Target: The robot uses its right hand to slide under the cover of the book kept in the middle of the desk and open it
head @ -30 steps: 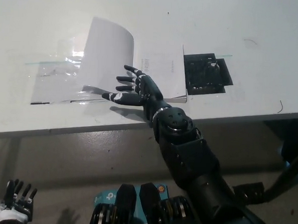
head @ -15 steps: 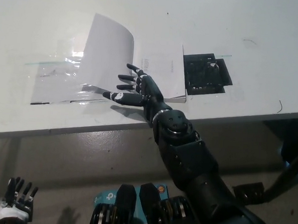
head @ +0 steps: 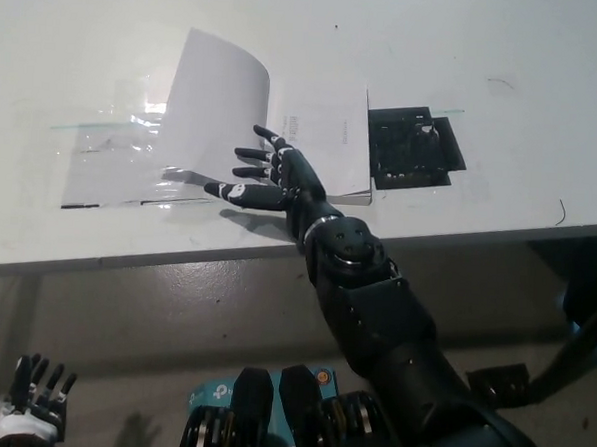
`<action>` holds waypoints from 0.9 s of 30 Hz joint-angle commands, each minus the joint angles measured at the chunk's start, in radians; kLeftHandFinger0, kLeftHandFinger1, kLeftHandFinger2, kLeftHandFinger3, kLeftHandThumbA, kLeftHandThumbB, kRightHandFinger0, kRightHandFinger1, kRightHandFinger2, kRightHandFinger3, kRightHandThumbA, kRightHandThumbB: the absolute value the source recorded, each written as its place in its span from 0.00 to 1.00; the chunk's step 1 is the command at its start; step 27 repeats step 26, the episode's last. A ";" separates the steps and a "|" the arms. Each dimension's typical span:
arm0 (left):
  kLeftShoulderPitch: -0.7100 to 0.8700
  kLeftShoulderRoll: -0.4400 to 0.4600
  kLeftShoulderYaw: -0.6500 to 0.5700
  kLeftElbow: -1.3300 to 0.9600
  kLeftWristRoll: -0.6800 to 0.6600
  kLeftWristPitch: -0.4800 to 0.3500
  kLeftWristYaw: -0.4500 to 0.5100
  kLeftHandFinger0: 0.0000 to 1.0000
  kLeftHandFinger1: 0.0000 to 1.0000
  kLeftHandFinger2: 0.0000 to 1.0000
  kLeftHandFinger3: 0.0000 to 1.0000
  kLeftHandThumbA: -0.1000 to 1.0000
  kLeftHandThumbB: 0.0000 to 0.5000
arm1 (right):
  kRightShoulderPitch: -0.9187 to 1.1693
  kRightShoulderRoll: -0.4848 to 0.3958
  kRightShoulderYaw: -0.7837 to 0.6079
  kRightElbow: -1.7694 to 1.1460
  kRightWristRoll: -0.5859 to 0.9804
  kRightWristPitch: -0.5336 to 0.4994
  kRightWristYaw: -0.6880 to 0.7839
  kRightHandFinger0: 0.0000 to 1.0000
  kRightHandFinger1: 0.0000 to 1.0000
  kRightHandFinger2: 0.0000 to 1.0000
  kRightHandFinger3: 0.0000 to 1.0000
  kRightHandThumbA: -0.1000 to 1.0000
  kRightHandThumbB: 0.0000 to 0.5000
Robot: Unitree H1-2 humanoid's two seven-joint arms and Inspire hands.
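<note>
Book (head: pixel 323 135): I see it lying flat near the middle of the desk, close to the near edge, its long axis running roughly from the near edge toward the far side.
Cover (head: pixel 217 104): lifted and standing curved above the open page, leaning toward picture left, its free edge uppermost.
Desk (head: pixel 468 42): white top, with a clear plastic sheet (head: pixel 107 148) lying left of the book and a dark rectangular opening (head: pixel 415 147) just beside the book's right edge.
Floor (head: pixel 153 326): grey, visible below the desk's near edge.
Right hand (head: pixel 271 177): my black arm reaches up over the desk edge; fingers spread apart, gripping nothing, extended leftward against the base of the raised cover.
Left hand (head: pixel 34 398): white, resting low at the lower left, well below the desk, fingers apart.
</note>
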 commanded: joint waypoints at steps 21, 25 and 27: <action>0.021 0.003 0.034 0.002 -0.025 -0.028 -0.018 0.63 0.72 0.85 0.84 0.93 0.20 | -0.066 -0.071 -0.180 -0.565 0.195 0.356 -0.025 0.47 0.65 0.79 0.96 1.00 0.36; 0.020 0.003 0.036 0.000 -0.019 -0.025 -0.002 0.59 0.67 0.79 0.83 0.90 0.22 | -0.039 -0.106 -0.208 -0.611 0.273 0.356 -0.060 0.51 0.66 0.76 0.96 1.00 0.36; 0.020 0.003 0.036 0.000 -0.019 -0.025 -0.002 0.59 0.67 0.79 0.83 0.90 0.22 | -0.039 -0.106 -0.208 -0.611 0.273 0.356 -0.060 0.51 0.66 0.76 0.96 1.00 0.36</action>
